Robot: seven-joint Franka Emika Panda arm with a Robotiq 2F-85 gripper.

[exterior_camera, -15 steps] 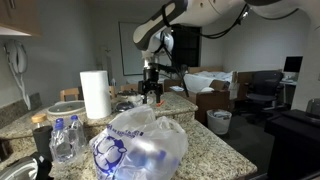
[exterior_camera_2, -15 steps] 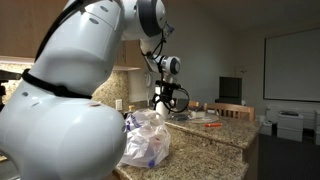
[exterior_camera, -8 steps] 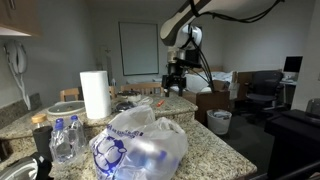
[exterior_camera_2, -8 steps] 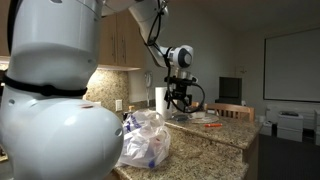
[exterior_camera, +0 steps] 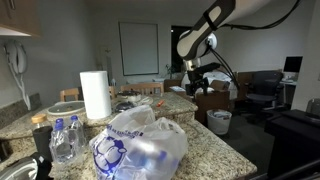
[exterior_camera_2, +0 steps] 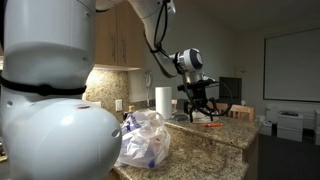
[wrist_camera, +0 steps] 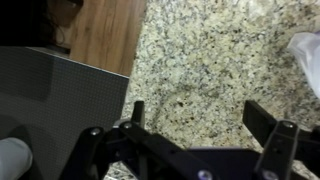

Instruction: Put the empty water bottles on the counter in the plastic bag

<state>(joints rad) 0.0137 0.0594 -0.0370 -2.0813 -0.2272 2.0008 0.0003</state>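
The gripper [exterior_camera: 200, 88] hangs over the far end of the counter [exterior_camera: 215, 142], jaws spread wide and holding nothing; in the wrist view only bare granite lies beneath them. The empty water bottles [exterior_camera: 65, 140] stand well away from the jaws, at the near end beyond the plastic bag [exterior_camera: 140, 145], which slumps between jaws and bottles. My worry is that reaching for the bottles could sweep through the bag or the paper towel roll [exterior_camera: 95, 95], and thin bottles tip easily.

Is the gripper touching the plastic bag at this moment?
Apart. In both exterior views the open gripper hangs in the air well away from the plastic bag.
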